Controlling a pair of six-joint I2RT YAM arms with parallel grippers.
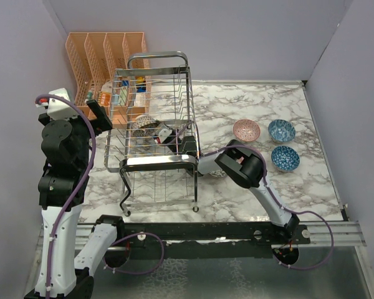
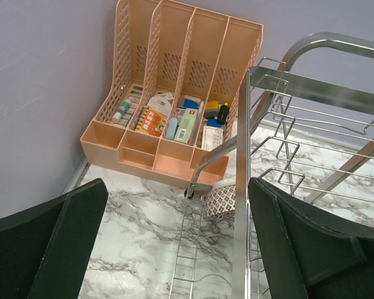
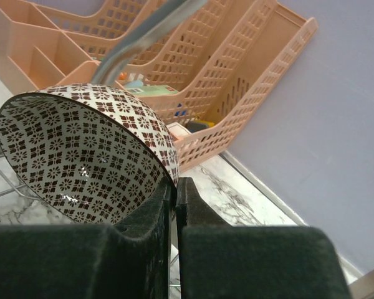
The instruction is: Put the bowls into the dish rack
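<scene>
No legible text, labels or numbers.

In the top view, the right gripper (image 1: 173, 138) and its patterned bowl (image 1: 164, 133) are largely screened by the wires of the dish rack (image 1: 157, 163). Behind the rack, the orange organizer's (image 1: 106, 50) items are too small to be identified.

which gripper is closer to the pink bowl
Right. The right gripper is inside the dish rack, left of the pink bowl; the left gripper is farther off, past the rack's left side.

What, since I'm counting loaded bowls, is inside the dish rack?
A brown-and-white bowl pinched by the right gripper; wires hide its seating.
</scene>
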